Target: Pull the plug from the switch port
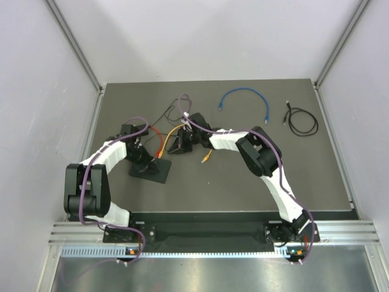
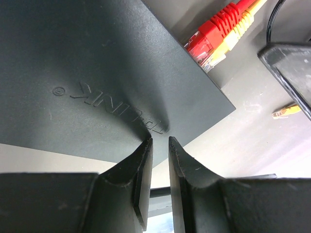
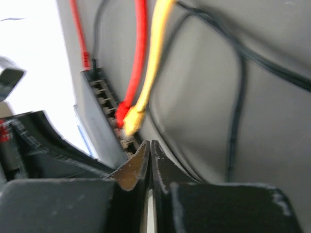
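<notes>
The dull grey table (image 1: 316, 176) carries the switch (image 2: 97, 73) just ahead of the left arm. It is a thin, matte-black slab with a fine grain and a raised logo. The left end effector (image 2: 159, 148) sits at its edge with the fingers barely parted and gripping nothing; it looks to be pinning the box down. The right end effector (image 3: 149, 150) is clenched empty just short of the port row, where a ribbed red plug (image 2: 218, 26) and a yellow plug (image 3: 132, 119) sit side by side. No plug is gripped yet. Next, I'd say, the right fingers must part, close squarely on one plug and draw straight back.
</notes>
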